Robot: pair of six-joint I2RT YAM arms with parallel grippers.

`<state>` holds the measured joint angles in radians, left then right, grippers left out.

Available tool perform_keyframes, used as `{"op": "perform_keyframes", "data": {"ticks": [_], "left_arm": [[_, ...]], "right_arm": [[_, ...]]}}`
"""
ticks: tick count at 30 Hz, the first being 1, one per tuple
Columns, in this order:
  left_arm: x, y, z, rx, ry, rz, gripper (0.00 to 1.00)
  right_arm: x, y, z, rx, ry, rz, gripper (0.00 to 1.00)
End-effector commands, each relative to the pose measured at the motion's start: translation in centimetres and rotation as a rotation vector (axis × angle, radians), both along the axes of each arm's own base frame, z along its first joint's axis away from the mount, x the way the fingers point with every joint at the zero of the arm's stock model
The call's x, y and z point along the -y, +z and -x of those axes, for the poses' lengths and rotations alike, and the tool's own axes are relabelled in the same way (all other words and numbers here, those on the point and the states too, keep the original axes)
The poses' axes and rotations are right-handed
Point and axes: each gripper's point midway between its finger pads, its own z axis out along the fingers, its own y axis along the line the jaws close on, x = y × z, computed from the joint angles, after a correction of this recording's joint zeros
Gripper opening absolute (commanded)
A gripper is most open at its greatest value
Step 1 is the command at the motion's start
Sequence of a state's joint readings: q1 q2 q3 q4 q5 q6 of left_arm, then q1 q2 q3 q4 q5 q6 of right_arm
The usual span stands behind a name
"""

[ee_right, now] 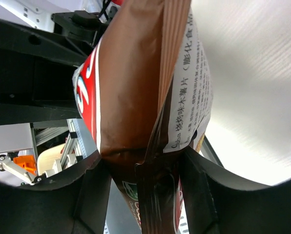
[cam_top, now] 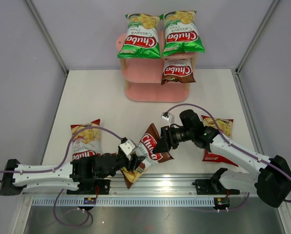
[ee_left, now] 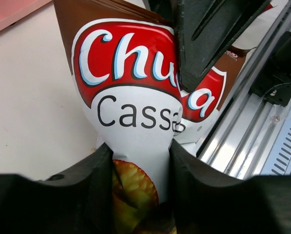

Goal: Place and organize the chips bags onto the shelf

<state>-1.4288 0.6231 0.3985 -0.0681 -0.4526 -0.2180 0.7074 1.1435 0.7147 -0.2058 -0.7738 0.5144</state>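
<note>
A brown chips bag [cam_top: 149,148] hangs between both grippers above the near middle of the table. My left gripper [cam_top: 135,165] is opening around its lower end; in the left wrist view [ee_left: 140,158] the bag is between both jaws. My right gripper [cam_top: 161,145] is shut on its upper right edge; in the right wrist view [ee_right: 143,168] the jaws pinch the bag's seam [ee_right: 131,87]. The pink shelf [cam_top: 140,92] stands at the back with two green bags [cam_top: 139,36] [cam_top: 182,33] on its top board and a brown bag [cam_top: 177,70] on the middle board, right side.
A red bag [cam_top: 85,140] lies flat on the table at the left, beside my left arm. Another red bag [cam_top: 218,139] lies at the right, partly under my right arm. A metal rail [cam_top: 184,183] runs along the table's near edge. Grey walls enclose the table.
</note>
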Motion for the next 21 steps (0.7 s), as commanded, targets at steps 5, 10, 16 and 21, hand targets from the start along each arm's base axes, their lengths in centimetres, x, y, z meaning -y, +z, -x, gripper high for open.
{"op": "perform_keyframes", "data": {"ticks": [5, 10, 16, 21], "left_arm": [[-0.3, 4.5, -2.0, -0.002, 0.156, 0.170, 0.67], [-1.1, 3.6, -2.4, -0.025, 0.204, 0.142, 0.80], [-2.4, 4.2, -2.5, -0.060, 0.250, 0.143, 0.99], [-3.3, 4.7, -2.1, -0.093, 0.252, 0.167, 0.99]], "right_arm": [[-1.7, 4.2, 0.7, 0.096, 0.065, -0.156, 0.00], [-2.0, 3.9, -0.1, 0.100, 0.032, -0.156, 0.00], [-1.8, 3.3, -1.7, 0.126, -0.070, -0.115, 0.00], [-1.5, 2.0, -2.8, 0.136, -0.119, -0.037, 0.00]]}}
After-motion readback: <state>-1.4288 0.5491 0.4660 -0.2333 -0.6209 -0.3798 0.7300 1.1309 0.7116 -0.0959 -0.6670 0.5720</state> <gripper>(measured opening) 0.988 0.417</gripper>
